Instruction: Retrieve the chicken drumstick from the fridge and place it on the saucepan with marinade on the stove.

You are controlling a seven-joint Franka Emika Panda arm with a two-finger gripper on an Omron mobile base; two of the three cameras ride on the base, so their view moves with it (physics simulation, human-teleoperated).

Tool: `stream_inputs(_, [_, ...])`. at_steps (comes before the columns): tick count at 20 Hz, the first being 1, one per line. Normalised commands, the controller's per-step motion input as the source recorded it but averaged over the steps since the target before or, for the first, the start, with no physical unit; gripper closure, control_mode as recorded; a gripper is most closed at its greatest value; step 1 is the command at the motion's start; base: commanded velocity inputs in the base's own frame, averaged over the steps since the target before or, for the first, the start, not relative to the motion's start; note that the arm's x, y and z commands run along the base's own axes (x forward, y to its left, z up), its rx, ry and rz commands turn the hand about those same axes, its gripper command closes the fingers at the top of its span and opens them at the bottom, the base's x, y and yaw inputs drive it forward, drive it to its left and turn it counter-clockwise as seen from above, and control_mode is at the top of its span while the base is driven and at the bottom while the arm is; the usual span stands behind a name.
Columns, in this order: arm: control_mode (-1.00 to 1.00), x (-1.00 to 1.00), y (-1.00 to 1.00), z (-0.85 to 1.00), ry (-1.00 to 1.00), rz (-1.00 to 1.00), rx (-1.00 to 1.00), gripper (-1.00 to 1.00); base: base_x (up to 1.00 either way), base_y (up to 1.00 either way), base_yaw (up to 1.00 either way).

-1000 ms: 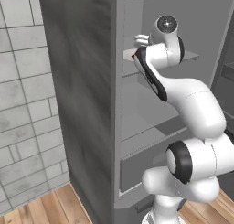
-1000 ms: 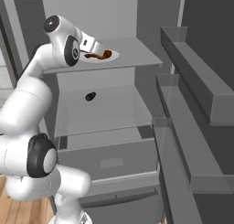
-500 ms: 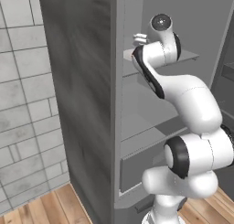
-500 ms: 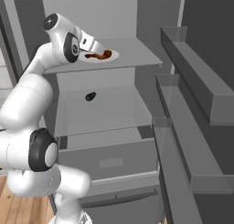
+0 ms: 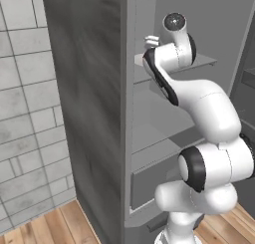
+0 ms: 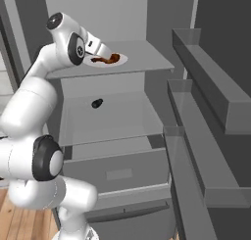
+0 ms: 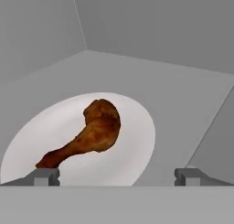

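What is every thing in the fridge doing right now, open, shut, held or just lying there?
fridge: door open, shelves showing.
chicken drumstick: lying on the white plate, not held.
white plate: resting flat on the top shelf.
gripper: jaws open, a little short of the drumstick.
small dark thing: lying on the middle shelf; too small to tell what it is.
lower drawer: shut.

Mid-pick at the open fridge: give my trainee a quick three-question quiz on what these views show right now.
1. True or false: the gripper is shut on the chicken drumstick.
2. What does the drumstick lie on? A) bare shelf B) white plate C) drawer
3. Which fridge shelf holds the small dark object: the plate's, or the one below?

Key: 1 false, jaws open, nothing held; 2 B; 3 the one below.
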Motion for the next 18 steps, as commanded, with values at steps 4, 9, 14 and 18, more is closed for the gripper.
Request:
stream_inputs(4, [-1.0, 0.25, 0.0, 0.0, 0.0, 0.0, 0.0, -1.0, 0.0, 0.0, 0.0])
stream_inputs(9, [-1.0, 0.37, 0.0, -0.01, 0.0, -0.01, 0.0, -1.0, 0.0, 0.0, 0.0])
stream_inputs(14, [-1.0, 0.3, 0.0, -0.01, 0.0, -0.01, 0.0, -1.0, 0.0, 0.0, 0.0])
stream_inputs(18, [-1.0, 0.17, 0.0, -0.07, 0.0, -0.02, 0.0, -1.0, 0.0, 0.0, 0.0])
